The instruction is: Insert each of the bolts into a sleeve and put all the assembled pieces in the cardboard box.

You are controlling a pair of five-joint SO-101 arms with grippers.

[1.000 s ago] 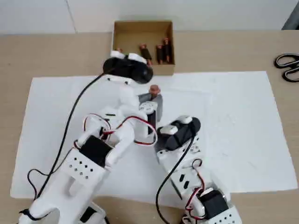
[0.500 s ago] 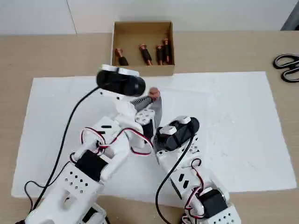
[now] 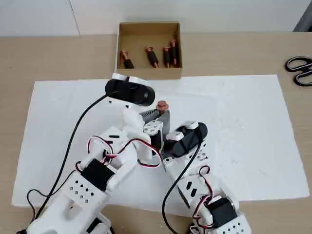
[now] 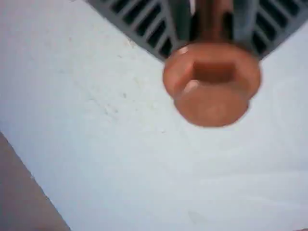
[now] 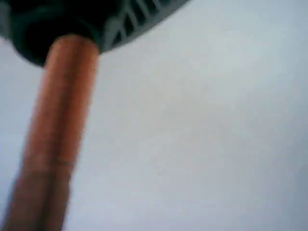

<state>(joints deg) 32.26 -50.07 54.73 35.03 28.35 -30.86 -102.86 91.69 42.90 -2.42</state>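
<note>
White paper sheet (image 3: 253,126) over a tan wooden table (image 3: 58,53), and at the middle of it both arms meet. The left gripper (image 4: 211,24) is clamped on the copper-coloured metal bolt (image 4: 211,84). Its grey ribbed fingers (image 4: 139,19) pinch the shaft just behind the broad head, whose hexagonal recess faces the wrist camera. From above, that head pokes out just beyond the gripper's tips.

Over at the right gripper (image 5: 130,17), the bolt's smooth shaft runs up to a dark round sleeve (image 5: 29,33) sitting right against it. Whether that gripper is closed on the sleeve cannot be told. The step looks like the insertion itself, only just starting.

To do it well, the bolt wants to stay in line with the sleeve's bore. The push should go straight along the shaft, with no sideways lean, until the head seats against the sleeve's end. One arm should hold firm as the other advances. Neither should let go until one grip alone carries the pair, or the piece could drop onto the paper.

Farther ahead of the grippers, past the paper's edge, sits the open brown cardboard box (image 3: 165,73), with four assembled pieces (image 3: 152,56) lying inside. Well off to the right of both grippers, black-handled scissors (image 3: 300,68) rest on the table.
</note>
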